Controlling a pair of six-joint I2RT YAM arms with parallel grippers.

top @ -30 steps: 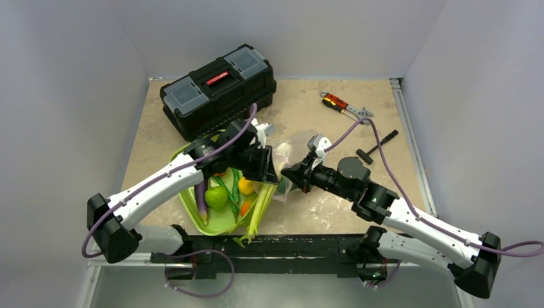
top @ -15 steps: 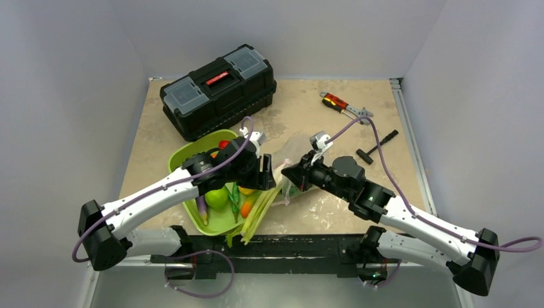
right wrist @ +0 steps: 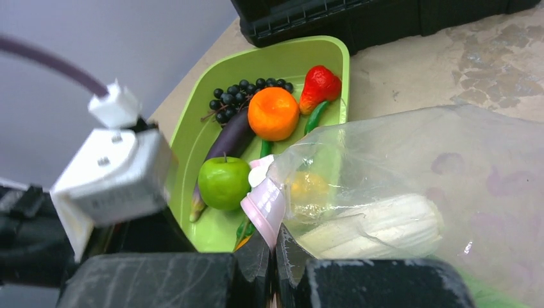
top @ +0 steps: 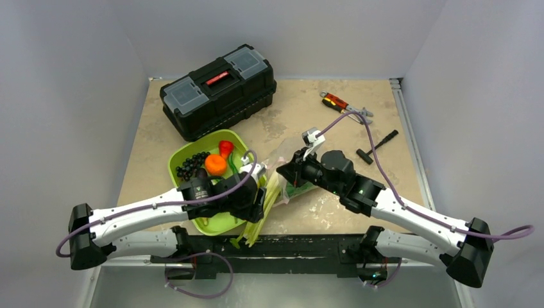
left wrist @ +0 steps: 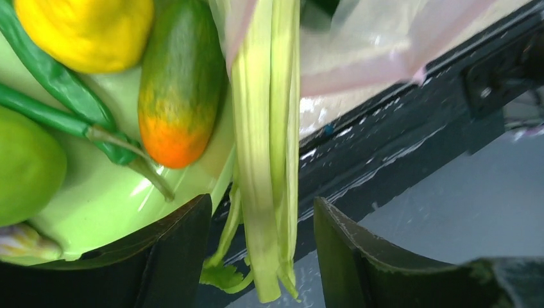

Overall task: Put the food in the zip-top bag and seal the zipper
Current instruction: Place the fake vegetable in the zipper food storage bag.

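The celery [left wrist: 263, 160] lies lengthwise straight ahead of the left claw [left wrist: 256, 256]. That claw's jaws are spread either side of the leafy tip, near the table [top: 301, 109] edge, and the far end reaches the mouth of the bag [right wrist: 417, 160]. The right claw [right wrist: 274, 256], pressed together, pinches the zipper [right wrist: 263, 205]. The tray [right wrist: 192, 122] holds apple [right wrist: 223, 181], orange [right wrist: 274, 113], eggplant [right wrist: 231, 138] and grapes [right wrist: 244, 93]. Something pale and something green lie in the bag.

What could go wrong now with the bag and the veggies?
1. The bok choy sticks out past the table between the left hand's open fingers, so it might slide off.
2. The right hand pinches only the pink strip of the bag, so the bag could slip free and spill the white vegetable inside.
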